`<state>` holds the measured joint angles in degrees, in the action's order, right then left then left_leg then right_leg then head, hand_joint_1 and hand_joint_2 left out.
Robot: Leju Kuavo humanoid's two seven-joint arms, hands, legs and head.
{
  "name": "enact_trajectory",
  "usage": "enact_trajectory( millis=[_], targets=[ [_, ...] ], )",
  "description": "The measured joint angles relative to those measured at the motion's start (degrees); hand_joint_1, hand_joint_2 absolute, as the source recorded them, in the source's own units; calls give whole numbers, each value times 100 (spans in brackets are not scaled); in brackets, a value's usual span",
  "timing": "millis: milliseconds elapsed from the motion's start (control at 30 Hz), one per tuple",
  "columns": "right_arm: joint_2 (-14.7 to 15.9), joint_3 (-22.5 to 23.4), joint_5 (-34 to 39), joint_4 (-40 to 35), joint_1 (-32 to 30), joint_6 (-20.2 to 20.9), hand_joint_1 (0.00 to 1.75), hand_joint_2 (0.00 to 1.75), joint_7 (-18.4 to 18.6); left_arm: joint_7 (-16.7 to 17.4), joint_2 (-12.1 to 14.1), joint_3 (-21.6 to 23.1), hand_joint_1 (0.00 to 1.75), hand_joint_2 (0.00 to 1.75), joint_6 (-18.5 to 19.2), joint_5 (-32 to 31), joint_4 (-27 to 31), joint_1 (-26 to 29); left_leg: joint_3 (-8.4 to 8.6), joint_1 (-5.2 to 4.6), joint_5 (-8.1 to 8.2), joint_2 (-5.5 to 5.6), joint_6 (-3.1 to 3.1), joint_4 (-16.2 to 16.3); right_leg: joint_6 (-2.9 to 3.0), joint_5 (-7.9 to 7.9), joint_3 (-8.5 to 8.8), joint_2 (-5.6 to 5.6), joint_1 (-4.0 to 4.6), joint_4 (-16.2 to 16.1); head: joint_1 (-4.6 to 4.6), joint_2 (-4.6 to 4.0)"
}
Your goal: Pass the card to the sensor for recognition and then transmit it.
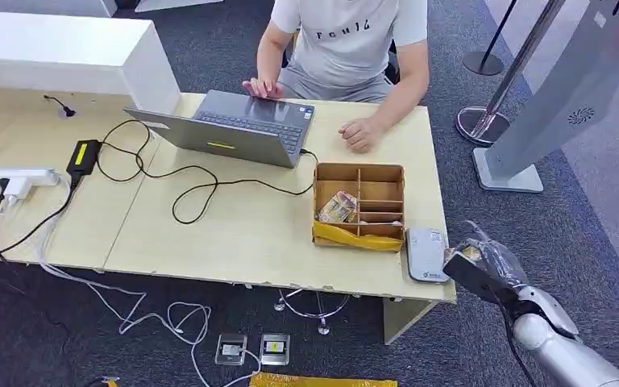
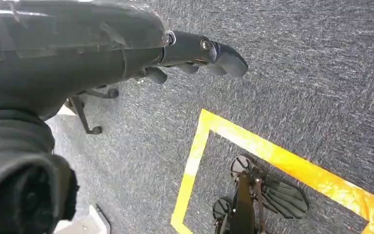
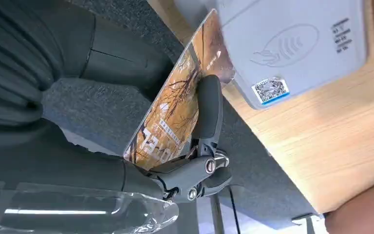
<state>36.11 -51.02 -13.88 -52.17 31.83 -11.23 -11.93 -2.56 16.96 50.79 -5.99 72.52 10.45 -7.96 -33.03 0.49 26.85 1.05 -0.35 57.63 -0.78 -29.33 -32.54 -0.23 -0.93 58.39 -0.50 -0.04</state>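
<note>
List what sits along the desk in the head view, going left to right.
White power strip → black power adapter → laptop → wooden divided box → grey card sensor → right hand holding the card at the desk's edge.

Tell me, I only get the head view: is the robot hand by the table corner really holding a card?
Observer: Yes. The right wrist view shows the right robot hand pinching a card printed with orange-brown trees.
Operator: Is it at the sensor?
Observer: Its far corner lines up with the edge of the grey sensor, which carries a contactless wave symbol. I cannot tell whether they touch.
Operator: And the other one?
Observer: The left robot hand holds nothing and hangs over grey carpet marked with yellow tape.
</note>
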Motion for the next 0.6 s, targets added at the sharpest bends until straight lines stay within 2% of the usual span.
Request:
enact_trajectory(
  millis=[600],
  targets=[
    [-41, 236, 15, 262, -92, -33, 175, 175, 9, 0, 0, 66, 0, 0, 66, -33, 0, -2, 48, 0, 4, -8, 0, 0, -1, 1, 48, 6, 0, -2, 0, 0]
  ],
)
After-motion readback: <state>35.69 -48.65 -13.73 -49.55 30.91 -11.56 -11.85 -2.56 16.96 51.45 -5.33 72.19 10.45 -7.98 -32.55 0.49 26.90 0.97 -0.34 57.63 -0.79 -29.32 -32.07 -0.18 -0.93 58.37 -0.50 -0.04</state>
